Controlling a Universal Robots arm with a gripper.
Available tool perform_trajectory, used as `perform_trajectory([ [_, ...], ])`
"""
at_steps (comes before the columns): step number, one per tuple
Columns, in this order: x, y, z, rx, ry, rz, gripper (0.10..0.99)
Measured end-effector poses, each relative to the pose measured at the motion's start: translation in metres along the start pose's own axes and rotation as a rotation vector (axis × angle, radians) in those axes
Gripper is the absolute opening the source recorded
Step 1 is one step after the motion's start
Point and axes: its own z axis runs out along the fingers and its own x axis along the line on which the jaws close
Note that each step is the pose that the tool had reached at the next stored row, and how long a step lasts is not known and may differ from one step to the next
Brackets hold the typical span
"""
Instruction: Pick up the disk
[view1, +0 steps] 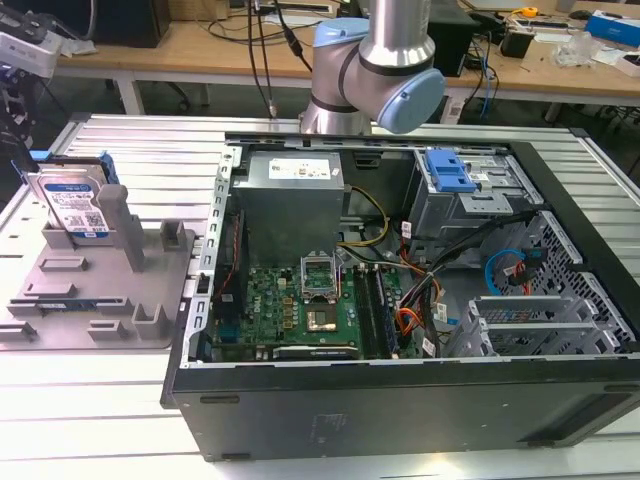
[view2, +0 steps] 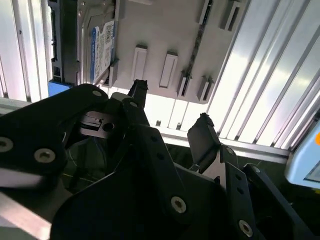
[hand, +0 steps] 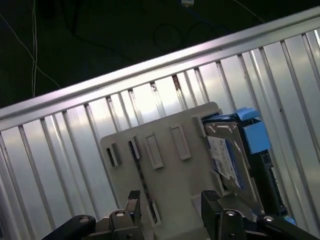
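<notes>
The disk (view1: 72, 205) is a silver drive with a blue-and-white label and blue side rails. It stands on edge in the grey fixture (view1: 100, 300) at the exterior view's left. Both wrist views look down on the disk (hand: 225, 155) (view2: 102, 47) and the fixture (hand: 165, 165). My gripper (hand: 171, 196) (view2: 171, 102) hangs above the fixture, open, with nothing between its black fingers (hand: 210, 197). The disk sits off to one side of the fingers, apart from them. In the exterior view the arm (view1: 375, 70) reaches down from the back.
An open black computer case (view1: 400, 400) fills the middle and right of the ribbed aluminium table (view1: 150, 160). It holds a motherboard (view1: 300, 305), a power supply (view1: 290, 200) and a blue drive-bay bracket (view1: 450, 170). Wooden benches stand behind.
</notes>
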Motion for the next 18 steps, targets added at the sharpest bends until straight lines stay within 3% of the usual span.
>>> perform_trajectory([
  [4,0.0,-0.0001,0.0012,0.007,0.0029,-0.108,0.6],
  [10,-0.0002,-0.0003,0.0027,0.013,0.0051,-0.227,0.6],
  [17,-0.001,-0.0016,0.0026,0.013,0.0054,-0.23,0.6],
  [18,-0.006,-0.0001,0.0025,0.013,0.0055,-0.231,0.6],
])
